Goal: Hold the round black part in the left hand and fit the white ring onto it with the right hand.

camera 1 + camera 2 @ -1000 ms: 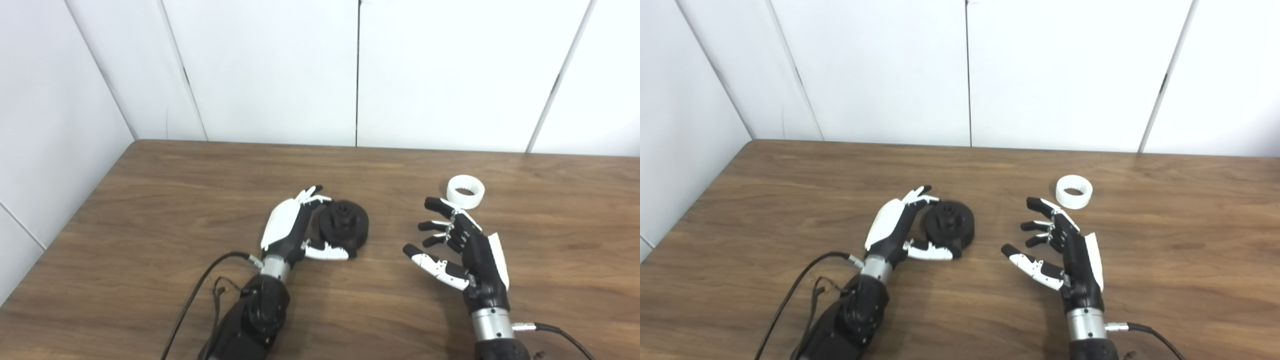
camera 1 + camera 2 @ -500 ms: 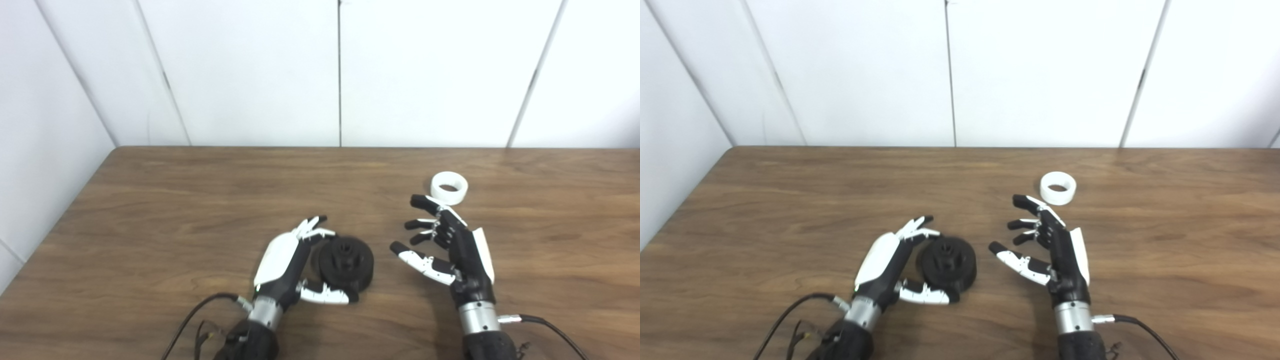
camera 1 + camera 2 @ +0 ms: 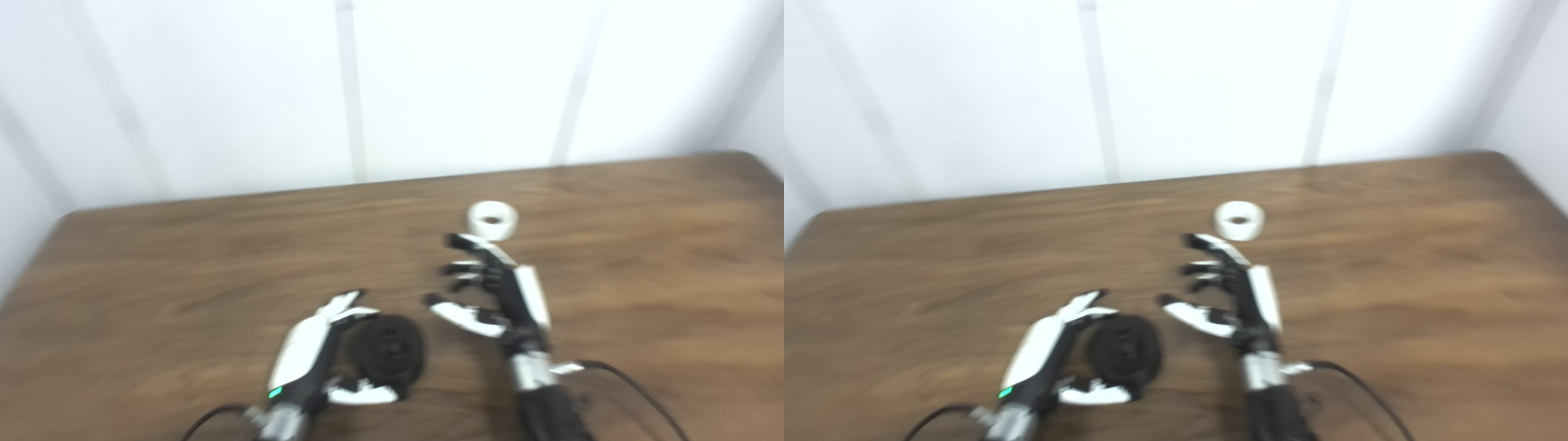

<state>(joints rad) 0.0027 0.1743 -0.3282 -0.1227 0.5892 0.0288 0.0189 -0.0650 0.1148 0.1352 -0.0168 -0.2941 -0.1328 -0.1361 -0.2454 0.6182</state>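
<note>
Two hands work over a brown wooden table (image 3: 153,288) set against a white panelled wall (image 3: 245,92). Both views are smeared by blur, so fine detail is poor.

Left hand (image 3: 312,352): it sits low in the picture, cupped around the round black part (image 3: 390,354). Fingers (image 3: 343,304) curve over the part's far left side and the thumb lies under its near edge. The part rests on the table within this loose cup. Whether the fingers actually press on it cannot be made out through the blur.

Right hand (image 3: 496,294): it is partly closed and holds nothing, with the thumb reaching left towards the black part but apart from it. Its foremost fingertip lies just short of the white ring (image 3: 492,220). It does not touch the ring.

White ring: it lies flat on the table, hole upward, just beyond the right hand and well apart from the black part. Nothing stands between the ring and the hand.

Cables trail from both wrists. Both forearms are cut off by the bottom edge. The raised centre of the black part is blurred beyond reading.
</note>
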